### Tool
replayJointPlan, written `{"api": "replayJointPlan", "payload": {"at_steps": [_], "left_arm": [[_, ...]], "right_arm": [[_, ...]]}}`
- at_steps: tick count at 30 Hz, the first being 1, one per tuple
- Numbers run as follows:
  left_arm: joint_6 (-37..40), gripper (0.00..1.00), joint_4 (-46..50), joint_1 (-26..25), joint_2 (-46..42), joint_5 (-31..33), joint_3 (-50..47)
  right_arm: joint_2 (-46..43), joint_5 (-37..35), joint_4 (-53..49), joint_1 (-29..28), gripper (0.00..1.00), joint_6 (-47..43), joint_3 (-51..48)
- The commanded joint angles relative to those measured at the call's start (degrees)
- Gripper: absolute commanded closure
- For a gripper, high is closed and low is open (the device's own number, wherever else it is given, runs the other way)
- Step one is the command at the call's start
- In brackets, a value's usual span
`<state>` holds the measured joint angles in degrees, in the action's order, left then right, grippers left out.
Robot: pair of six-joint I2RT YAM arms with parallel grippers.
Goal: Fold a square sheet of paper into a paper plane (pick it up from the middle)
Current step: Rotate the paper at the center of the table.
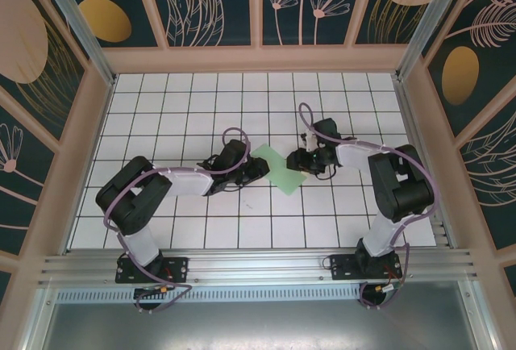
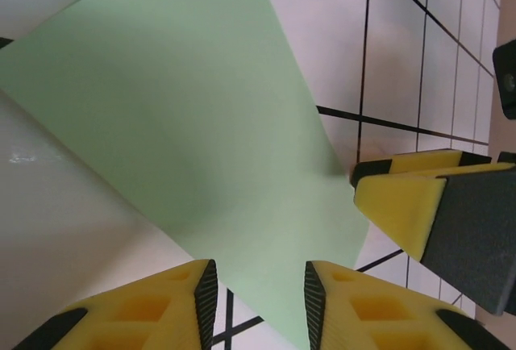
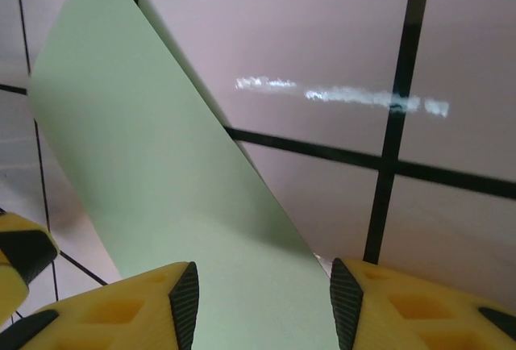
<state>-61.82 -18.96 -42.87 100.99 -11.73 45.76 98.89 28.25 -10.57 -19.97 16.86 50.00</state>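
The square sheet of paper (image 1: 279, 169) is pale mint green and lies turned like a diamond on the white grid table (image 1: 201, 108), between my two grippers. My left gripper (image 1: 260, 170) is at its left corner and my right gripper (image 1: 300, 162) at its right edge. In the left wrist view the paper (image 2: 201, 108) runs under and between the yellow fingers of the left gripper (image 2: 260, 297), whose jaws stand apart. In the right wrist view the paper (image 3: 145, 172) likewise passes between the parted jaws of the right gripper (image 3: 262, 302). Its right edge casts a shadow on the table.
A yellow finger of the right gripper (image 2: 407, 205) shows at the paper's far corner in the left wrist view. A finger of the left gripper (image 3: 20, 253) shows at the lower left of the right wrist view. Patterned walls (image 1: 258, 3) and a metal rail (image 1: 258, 265) bound the table.
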Motion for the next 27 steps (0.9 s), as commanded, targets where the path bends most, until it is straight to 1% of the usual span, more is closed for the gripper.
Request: {"api": "replayJointPlan", "payload": {"at_steps": [1,6,11,15,18,22,24,27], "left_arm": [[-0.6,0.60,-1.1,-0.3,1.0,0.4,0.2],[-0.8,0.56,-1.7,-0.3,1.9,1.5,0.0],[-0.9,0.54,-3.6,-0.3,4.3,0.7,1.2],[0.3,0.54,-4.1,-0.3,6.2,-0.4,3.4],[2.7,0.55,-1.7,-0.2,7.7,-0.8,6.4],[5.0,0.56,1.5,0.0,9.6,0.0,9.6],[5.3,0.56,1.5,0.2,10.7,-0.6,9.6],[5.5,0.56,2.1,0.3,11.3,-1.3,12.1]], "right_arm": [[-3.3,2.2,-0.6,0.3,0.50,-0.7,-4.3],[-8.5,3.8,-0.2,0.2,0.50,0.7,-9.4],[-12.6,6.2,0.1,0.2,0.50,2.1,-12.7],[-13.8,11.2,1.0,-0.4,0.50,2.7,-13.9],[-16.3,8.5,0.8,-0.6,0.49,3.4,-13.8],[-18.1,0.8,-1.2,0.6,0.49,3.3,-11.2],[-17.9,-2.3,-0.8,1.5,0.48,3.8,-10.6],[-16.1,-1.3,0.1,2.5,0.48,4.3,-9.7]]}}
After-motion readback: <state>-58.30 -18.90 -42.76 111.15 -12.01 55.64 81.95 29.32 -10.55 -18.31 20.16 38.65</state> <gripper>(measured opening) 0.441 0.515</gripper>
